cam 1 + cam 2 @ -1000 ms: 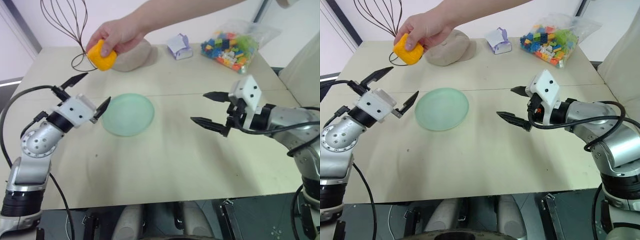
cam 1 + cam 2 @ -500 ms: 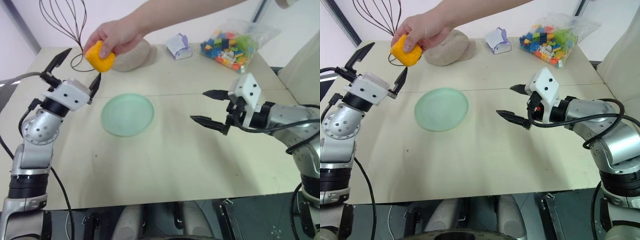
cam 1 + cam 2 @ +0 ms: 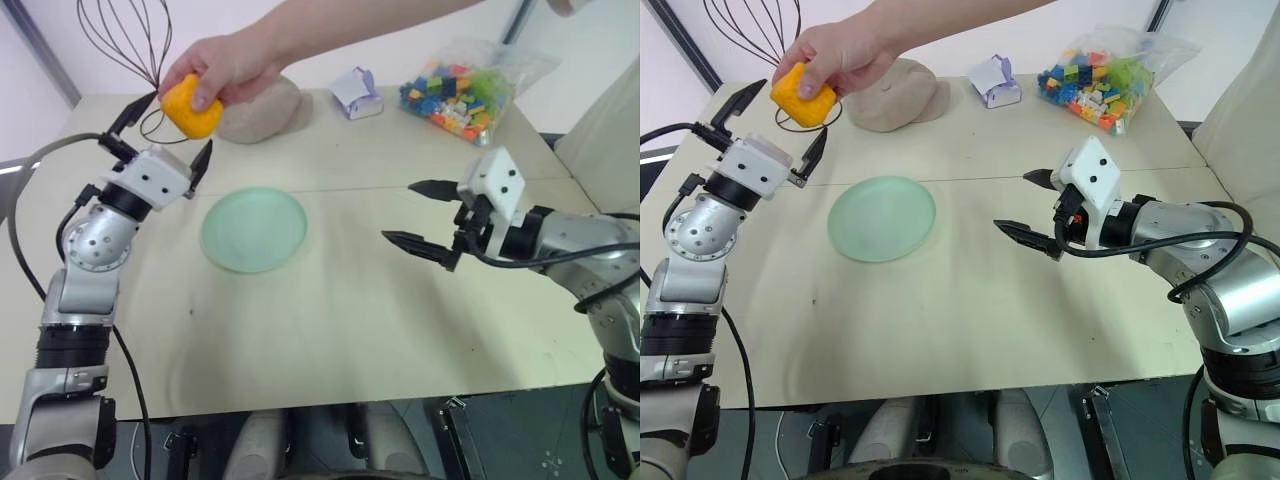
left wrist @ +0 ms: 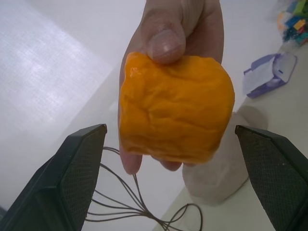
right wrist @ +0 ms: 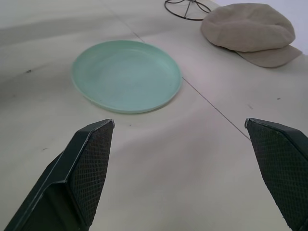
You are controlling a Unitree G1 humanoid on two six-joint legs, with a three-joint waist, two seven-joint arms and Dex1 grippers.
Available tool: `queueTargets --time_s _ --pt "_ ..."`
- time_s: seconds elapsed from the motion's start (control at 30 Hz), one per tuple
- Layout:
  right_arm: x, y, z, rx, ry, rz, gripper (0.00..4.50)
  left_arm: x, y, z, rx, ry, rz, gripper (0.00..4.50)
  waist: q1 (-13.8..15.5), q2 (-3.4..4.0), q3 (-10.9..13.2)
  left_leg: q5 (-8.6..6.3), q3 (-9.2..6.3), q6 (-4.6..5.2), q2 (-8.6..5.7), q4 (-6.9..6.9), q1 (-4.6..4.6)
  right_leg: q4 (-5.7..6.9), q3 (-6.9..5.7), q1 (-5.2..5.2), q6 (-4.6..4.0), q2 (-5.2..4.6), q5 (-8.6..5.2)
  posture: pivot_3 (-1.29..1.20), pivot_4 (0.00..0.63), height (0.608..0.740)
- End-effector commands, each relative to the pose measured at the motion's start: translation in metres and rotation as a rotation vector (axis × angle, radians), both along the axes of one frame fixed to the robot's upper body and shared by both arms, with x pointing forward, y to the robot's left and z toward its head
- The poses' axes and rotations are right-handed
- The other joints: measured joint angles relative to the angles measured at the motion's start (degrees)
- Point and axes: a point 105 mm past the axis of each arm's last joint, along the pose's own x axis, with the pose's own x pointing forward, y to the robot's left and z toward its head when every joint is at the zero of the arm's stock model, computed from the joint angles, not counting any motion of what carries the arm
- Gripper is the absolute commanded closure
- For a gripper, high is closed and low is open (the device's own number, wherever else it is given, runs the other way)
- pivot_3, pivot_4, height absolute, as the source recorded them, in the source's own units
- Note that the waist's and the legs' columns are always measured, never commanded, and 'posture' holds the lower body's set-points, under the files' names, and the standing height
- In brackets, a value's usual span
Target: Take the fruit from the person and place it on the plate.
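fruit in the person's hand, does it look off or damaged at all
Yes, slightly: the fruit looks blocky and wrinkled rather than round, dented under the thumb of the person's hand. No tear or leak shows. The plate below is bare.

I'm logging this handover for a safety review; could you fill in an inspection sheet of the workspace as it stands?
Surface: beige table, bare in front.
Job's things: fruit held up in the person's hand; plate empty on the table.
Clutter: flat cap, wire whisk, bag of toy bricks, small folded lilac paper, all along the far edge.
Grippers: left gripper open just below the fruit; right gripper open over the table.
Cables: black cable looping off the left arm.
Surroundings: pale wall behind.
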Motion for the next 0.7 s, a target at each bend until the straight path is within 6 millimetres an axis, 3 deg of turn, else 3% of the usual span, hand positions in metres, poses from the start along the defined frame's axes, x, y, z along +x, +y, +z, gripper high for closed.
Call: queueTargets --time_s 0.03,0.37,0.43,0.57,0.7 --pt "-0.0060 -0.0003 0.0131 0.005 -0.061 0.000 0.04 -0.0009 -0.0071 0.0111 0.004 -0.039 -0.036 0.00 0.0 0.00 0.0 0.00 0.00 0.00 0.00 0.00 0.00 0.00 0.00 0.00 0.00 0.00 0.00 0.00 0.150 0.740" --pt "-0.0069 -0.0022 0.0124 0.008 -0.061 -0.010 0.04 0.0039 -0.0118 0.0152 0.007 -0.051 -0.053 0.00 0.0 -0.01 0.0 0.00 0.00 0.00 -0.01 0.01 0.00 0.01 0.00 0.00 0.00 0.00 0.00 0.00 0.150 0.740" --pt "-0.0068 -0.0024 0.0122 0.008 -0.061 -0.012 0.00 0.0042 -0.0131 0.0154 0.008 -0.054 -0.057 0.55 0.0 -0.01 0.0 0.00 0.00 0.00 -0.01 0.01 0.00 0.02 0.00 0.00 0.01 0.00 0.00 0.00 0.150 0.740" --pt "-0.0070 -0.0026 0.0121 0.008 -0.060 -0.013 0.00 0.0043 -0.0142 0.0154 0.007 -0.055 -0.061 2.28 0.0 -0.01 0.0 0.00 0.00 0.00 -0.01 0.01 0.00 0.02 0.00 0.00 0.00 0.01 0.00 0.00 0.150 0.740" --pt "-0.0070 -0.0027 0.0116 0.006 -0.059 -0.013 0.00 0.0042 -0.0148 0.0154 0.006 -0.055 -0.064 2.34 0.0 -0.01 0.0 0.00 0.00 0.00 -0.01 0.02 0.00 0.02 0.00 0.00 0.01 0.01 0.00 0.00 0.150 0.740"
